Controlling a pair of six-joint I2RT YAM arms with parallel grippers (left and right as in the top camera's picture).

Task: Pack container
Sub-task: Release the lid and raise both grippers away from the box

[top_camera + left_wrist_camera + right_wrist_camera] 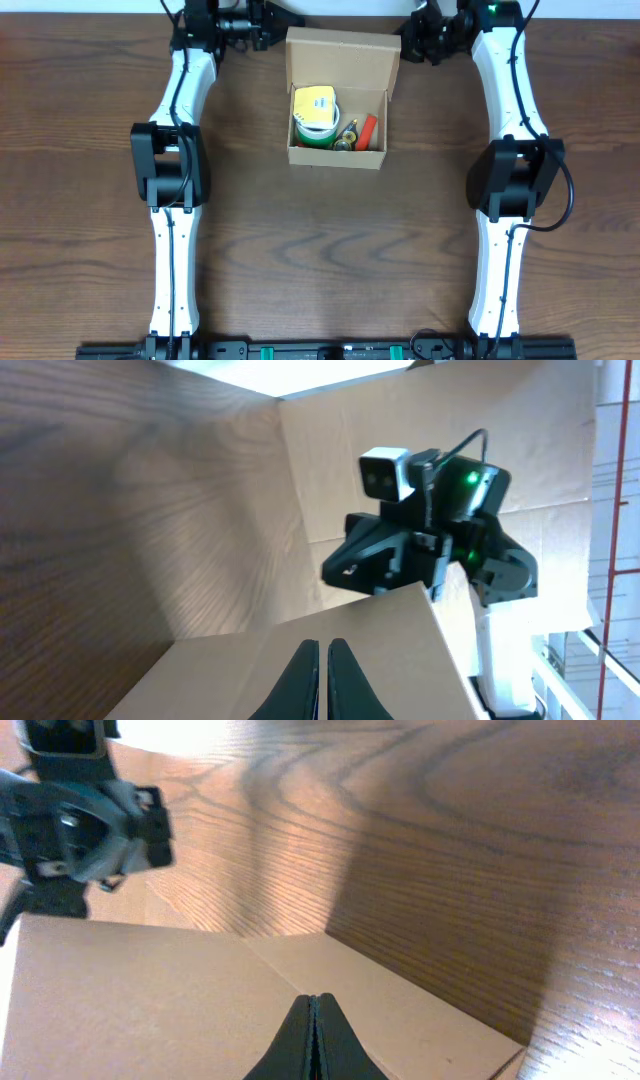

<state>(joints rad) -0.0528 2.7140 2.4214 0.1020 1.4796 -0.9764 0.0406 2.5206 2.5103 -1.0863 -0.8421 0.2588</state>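
left fingers [298, 685] and right fingers [298, 1042] together beside open tan cardboard container [342, 52]

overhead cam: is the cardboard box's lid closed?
No. The flap lid of the cardboard box is folded back open, leaving a yellow pad on a green-and-white roll and a red item exposed inside.

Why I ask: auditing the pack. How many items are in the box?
At least 4: yellow pad on tape roll at left, small gold item in the middle, red item at right; others may hide beneath.

One container [342, 50]; one tape roll [316, 118]; one orange stick [368, 130].
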